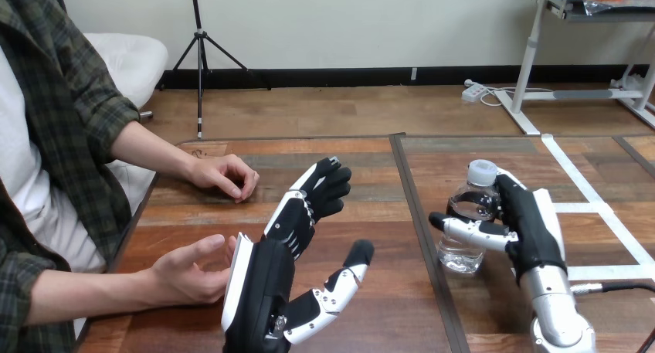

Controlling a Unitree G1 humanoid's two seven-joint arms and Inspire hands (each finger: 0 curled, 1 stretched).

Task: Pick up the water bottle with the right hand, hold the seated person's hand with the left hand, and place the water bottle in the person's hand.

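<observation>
A clear water bottle [468, 214] with a white cap stands upright on the right part of the table. My right hand [525, 225] is wrapped round it, thumb across the front and fingers behind. My left hand [282, 264] is raised at the lower middle with fingers stretched up and away and the thumb spread to the right. The person's near hand [189, 269] lies just left of my left palm, its fingertips touching or almost touching the palm's white edge. The person's far hand [224, 175] rests on the table, loosely curled.
A dark seam [417, 214] runs front to back between two wooden table panels. White tape lines [595, 206] cross the right panel. The person's torso and forearms fill the left side.
</observation>
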